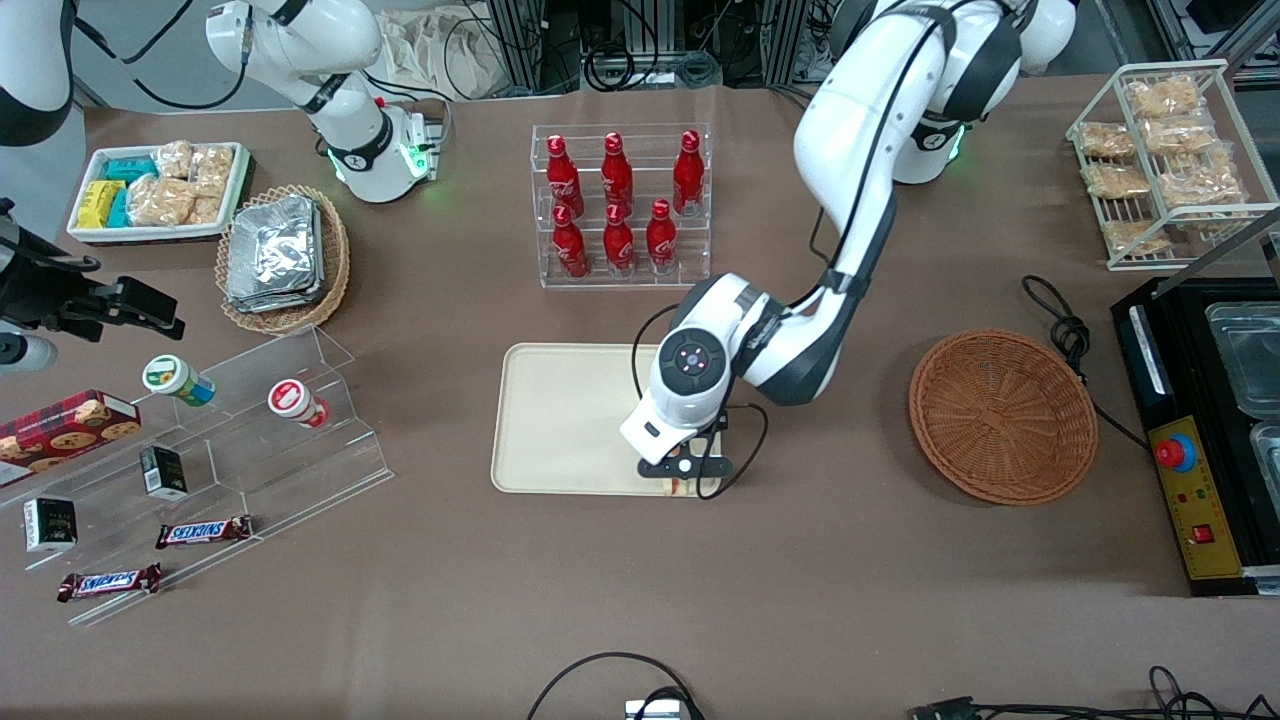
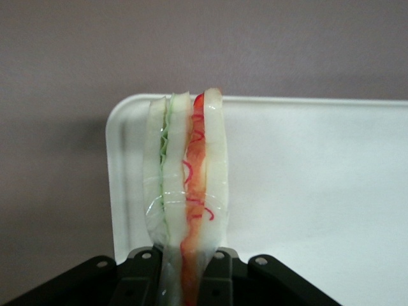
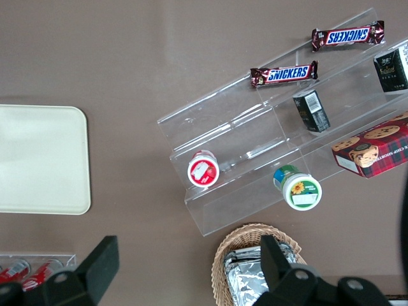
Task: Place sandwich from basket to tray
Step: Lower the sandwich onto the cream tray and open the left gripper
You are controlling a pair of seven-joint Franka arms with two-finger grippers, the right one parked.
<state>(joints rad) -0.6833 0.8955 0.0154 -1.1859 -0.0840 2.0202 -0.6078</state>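
Note:
My gripper (image 1: 688, 470) hangs over the corner of the cream tray (image 1: 560, 420) that lies nearest the front camera on the working arm's side. It is shut on the sandwich (image 2: 186, 191), a wrapped wedge of white bread with green and orange-red filling that stands on edge between the black fingers (image 2: 143, 274). In the wrist view the wedge reaches out over a rounded corner of the tray (image 2: 306, 191). From the front only a sliver of the sandwich (image 1: 681, 486) shows under the hand. The reddish-brown wicker basket (image 1: 1003, 415) sits toward the working arm's end with nothing in it.
A clear rack of red bottles (image 1: 620, 205) stands farther from the front camera than the tray. Toward the parked arm's end are an acrylic stepped shelf (image 1: 250, 430) with snacks and a tan basket of foil packets (image 1: 283, 258). A black machine (image 1: 1205, 430) stands beside the basket.

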